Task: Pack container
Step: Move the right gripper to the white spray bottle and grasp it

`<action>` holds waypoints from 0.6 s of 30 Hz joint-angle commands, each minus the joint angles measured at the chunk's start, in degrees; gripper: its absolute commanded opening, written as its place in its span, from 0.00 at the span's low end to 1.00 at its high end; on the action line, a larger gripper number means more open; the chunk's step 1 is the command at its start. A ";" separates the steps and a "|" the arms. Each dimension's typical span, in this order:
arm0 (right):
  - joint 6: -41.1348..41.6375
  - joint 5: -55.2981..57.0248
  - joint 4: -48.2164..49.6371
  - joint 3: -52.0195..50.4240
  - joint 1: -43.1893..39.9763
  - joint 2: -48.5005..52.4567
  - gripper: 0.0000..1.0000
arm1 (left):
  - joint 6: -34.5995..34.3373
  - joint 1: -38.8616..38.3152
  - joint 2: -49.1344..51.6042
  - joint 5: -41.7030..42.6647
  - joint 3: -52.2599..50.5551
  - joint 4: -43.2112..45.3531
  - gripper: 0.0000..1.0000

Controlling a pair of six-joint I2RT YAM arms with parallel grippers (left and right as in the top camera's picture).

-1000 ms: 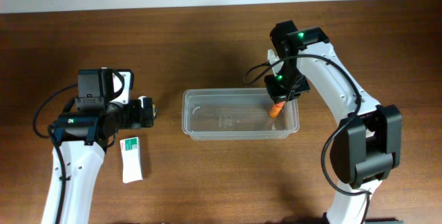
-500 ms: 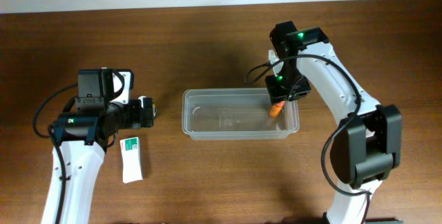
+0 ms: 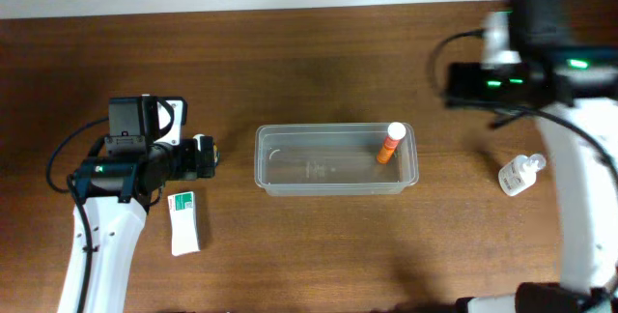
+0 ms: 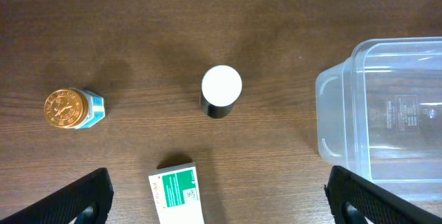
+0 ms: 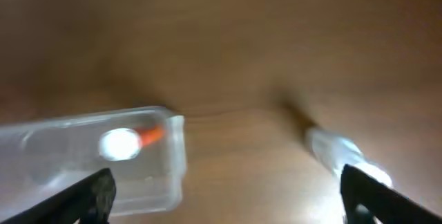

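While the container (image 3: 290, 163) sat mid-table between the arms, an orange tube (image 3: 387, 148) leaned inside its right end. Left of it were a dark bottle (image 4: 221, 91), a gold-lidded jar (image 4: 71, 108) and a white box with a green label (image 4: 176, 193); a clear bottle (image 3: 517, 173) lay well to its right. The left gripper (image 4: 217, 193) and right gripper (image 5: 224, 193) hung above the table, fingers spread wide, holding nothing.

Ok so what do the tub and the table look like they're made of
The container: probably clear plastic with a glossy finish; the tabletop shows through its walls and floor. The table: brown wood or a wood-look laminate, fairly matte, with visible grain streaks.
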 commanded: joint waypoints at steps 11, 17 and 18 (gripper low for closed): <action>-1.64 1.07 -1.38 -12.33 -20.63 7.21 0.99 | -0.35 -0.24 0.00 0.61 1.25 0.02 0.99; -1.66 0.46 1.18 -16.52 -22.29 10.21 0.99 | -0.37 -0.24 0.00 0.61 1.25 0.15 0.99; -1.90 0.46 1.27 -16.57 -22.29 10.71 0.97 | -0.37 -0.24 0.00 0.61 1.25 0.20 0.99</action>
